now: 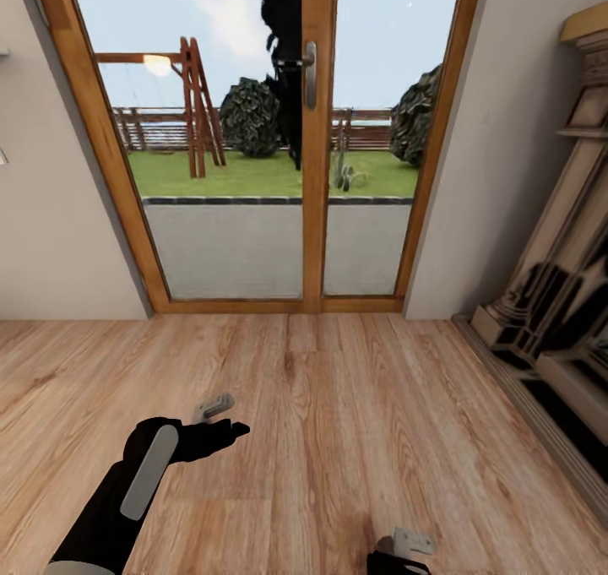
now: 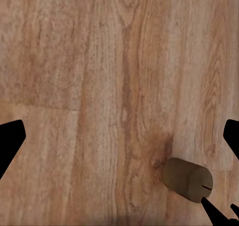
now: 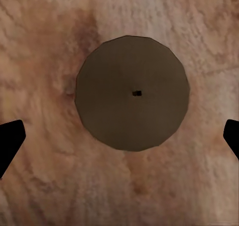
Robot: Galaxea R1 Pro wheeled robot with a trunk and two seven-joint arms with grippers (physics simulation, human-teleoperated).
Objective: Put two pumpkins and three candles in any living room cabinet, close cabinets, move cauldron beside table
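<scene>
A candle (image 3: 132,92), a short dull grey-brown cylinder with a dark wick dot, stands upright on the wooden floor. In the right wrist view I look straight down on its round top. My right gripper (image 3: 119,139) hangs above it, open, one finger on each side and clear of it. The same candle (image 2: 188,180) appears in the left wrist view, with dark finger tips beside it. My left gripper (image 2: 122,136) is open over bare floor, empty. In the head view the left gripper (image 1: 224,419) is at lower left and the right gripper (image 1: 404,554) at the bottom edge.
A wood-framed glass double door (image 1: 308,136) stands ahead, looking onto a garden. A carved fireplace surround (image 1: 557,288) lines the right wall. Plain walls flank the door. Wooden floor (image 1: 321,423) stretches between me and the door.
</scene>
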